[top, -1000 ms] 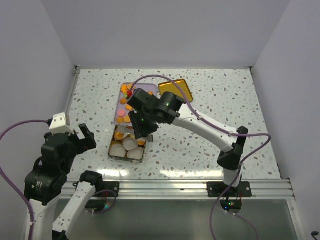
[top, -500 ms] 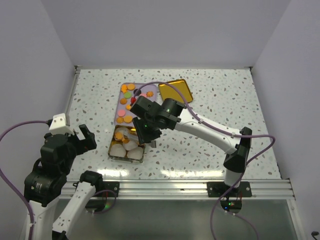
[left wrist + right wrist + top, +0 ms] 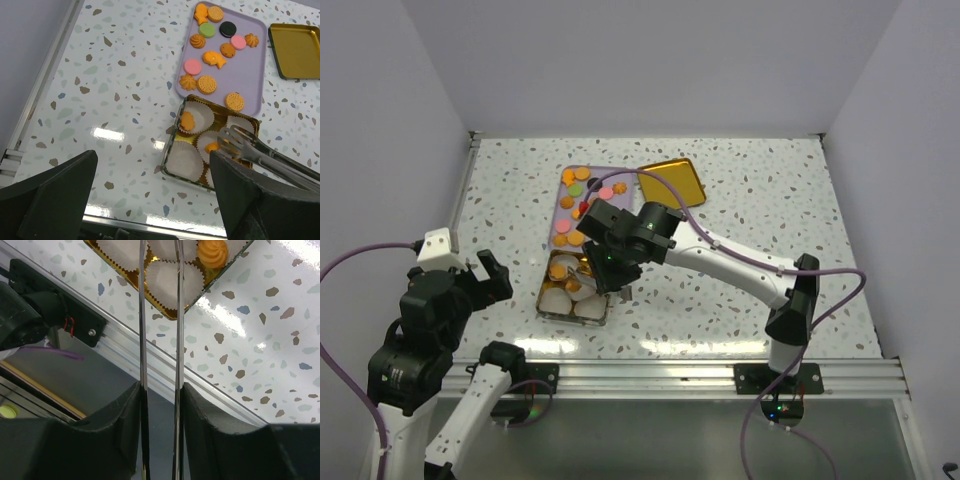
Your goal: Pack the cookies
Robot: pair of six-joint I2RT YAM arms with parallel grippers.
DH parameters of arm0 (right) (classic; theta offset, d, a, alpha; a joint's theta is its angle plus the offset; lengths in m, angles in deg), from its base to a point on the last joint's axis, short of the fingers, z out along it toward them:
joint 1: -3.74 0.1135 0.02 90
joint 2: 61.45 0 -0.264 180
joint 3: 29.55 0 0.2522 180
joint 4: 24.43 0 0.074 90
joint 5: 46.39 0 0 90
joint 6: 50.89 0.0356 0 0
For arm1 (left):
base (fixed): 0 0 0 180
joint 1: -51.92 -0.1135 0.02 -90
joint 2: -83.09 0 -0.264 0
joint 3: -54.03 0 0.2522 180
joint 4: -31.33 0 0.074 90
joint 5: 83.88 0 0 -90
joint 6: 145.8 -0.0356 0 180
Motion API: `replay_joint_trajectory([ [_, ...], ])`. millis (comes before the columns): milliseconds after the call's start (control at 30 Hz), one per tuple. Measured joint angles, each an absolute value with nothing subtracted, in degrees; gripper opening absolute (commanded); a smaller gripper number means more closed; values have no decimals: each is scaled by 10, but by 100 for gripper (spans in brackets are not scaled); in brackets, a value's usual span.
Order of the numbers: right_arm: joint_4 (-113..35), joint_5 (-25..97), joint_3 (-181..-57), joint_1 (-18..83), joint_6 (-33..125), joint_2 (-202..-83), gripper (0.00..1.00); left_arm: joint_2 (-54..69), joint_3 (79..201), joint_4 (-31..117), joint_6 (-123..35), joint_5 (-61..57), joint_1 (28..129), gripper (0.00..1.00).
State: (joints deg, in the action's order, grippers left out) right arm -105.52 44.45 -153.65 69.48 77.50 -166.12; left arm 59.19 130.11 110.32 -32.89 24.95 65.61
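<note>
I count thirteen small flat cookies [image 3: 205, 84] on the lavender plastic tray [image 3: 250, 70]: nine orange or tan, two pink, one green, one black. Two more orange ones sit in white paper cups [image 3: 184, 161] inside the gold metal tin [image 3: 174, 134]. There's one gold lid [image 3: 296, 50] beside the tray. My right gripper [image 3: 160, 390] clamps slim metal tongs [image 3: 252, 149], tips narrowly parted over the tin. The left gripper [image 3: 152, 197] gapes wide and holds nothing.

The desk [image 3: 100, 100] is white, flecked brown, grey and blue. On the lilac tray [image 3: 250, 70] the cookies [image 3: 206, 84] are mostly orange, some pink, one green, one black. Tin [image 3: 173, 132] and lid [image 3: 297, 50] are gold, paper cups [image 3: 185, 160] white, tongs [image 3: 260, 152] silver.
</note>
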Motion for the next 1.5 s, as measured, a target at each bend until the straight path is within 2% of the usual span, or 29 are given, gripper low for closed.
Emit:
replay_joint_trajectory([
  [200,-1075,458,-1571,695,767,-1693,46,592,1301,1103,-329,249,656,100],
  [500,-1104,478,-1630,695,749,-1718,49,592,1301,1103,-329,250,656,100],
  [700,-1124,485,-1711,670,731,-1741,48,592,1301,1103,-329,250,656,100],
  [1000,-1135,480,-1778,562,691,-1809,48,592,1300,1103,-325,262,656,100],
  [1500,-1135,456,-1836,534,645,-1944,47,590,1300,1104,-313,291,656,100],
])
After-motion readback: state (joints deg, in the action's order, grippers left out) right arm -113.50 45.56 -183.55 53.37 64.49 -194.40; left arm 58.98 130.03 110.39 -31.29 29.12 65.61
